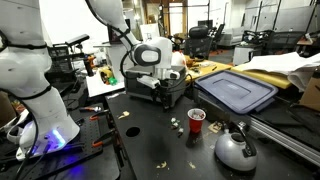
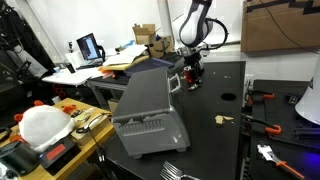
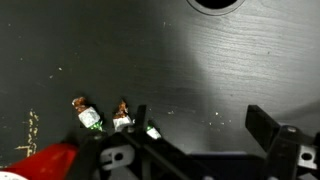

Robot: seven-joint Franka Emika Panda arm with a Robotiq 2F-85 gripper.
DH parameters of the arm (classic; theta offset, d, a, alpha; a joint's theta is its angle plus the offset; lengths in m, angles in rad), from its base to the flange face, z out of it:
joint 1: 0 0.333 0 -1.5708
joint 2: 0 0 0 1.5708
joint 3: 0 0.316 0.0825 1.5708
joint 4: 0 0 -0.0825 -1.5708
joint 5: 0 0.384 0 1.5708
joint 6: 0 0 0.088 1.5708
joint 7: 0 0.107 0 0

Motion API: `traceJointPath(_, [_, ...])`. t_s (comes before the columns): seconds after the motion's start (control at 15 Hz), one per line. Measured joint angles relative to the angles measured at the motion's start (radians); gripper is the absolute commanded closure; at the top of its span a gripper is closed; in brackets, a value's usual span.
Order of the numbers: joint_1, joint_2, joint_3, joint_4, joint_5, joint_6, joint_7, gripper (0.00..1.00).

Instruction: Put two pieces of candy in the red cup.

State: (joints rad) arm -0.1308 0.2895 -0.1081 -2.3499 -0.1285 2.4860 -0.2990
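The gripper [image 3: 200, 125] enters the wrist view from the bottom edge. Its jaws stand well apart, one dark finger [image 3: 265, 125] to the right, and between them there is bare tabletop and part of one piece of candy; it holds nothing. Just beside the other finger, three small pieces of candy [image 3: 122, 119] lie in a loose row on the dark table [image 3: 120, 50], their wrappers showing white, green and brownish bits. None of them touches the gripper as far as can be seen. The red cup [image 3: 45, 160] shows in the bottom left corner of this view, near the candy but apart from it; only part of its red side is visible, and its inside cannot be seen. A round hole [image 3: 215, 3] in the table sits at the top edge.

In an exterior view, a rounded silver kettle [image 1: 235, 150] with a black handle stands near the cup. Behind the cup lies a blue bin lid [image 1: 237, 92]. Flat yellowish scraps [image 1: 131, 130] are scattered farther off on the table.
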Motion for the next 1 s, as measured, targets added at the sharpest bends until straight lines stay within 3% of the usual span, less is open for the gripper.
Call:
traceJointPath(0.4, [-0.004, 0.107, 0.000, 0.006, -0.088, 0.153, -0.015, 0.00])
traceJointPath(1.0, [-0.009, 0.149, 0.000, 0.052, -0.147, 0.200, -0.034, 0.00])
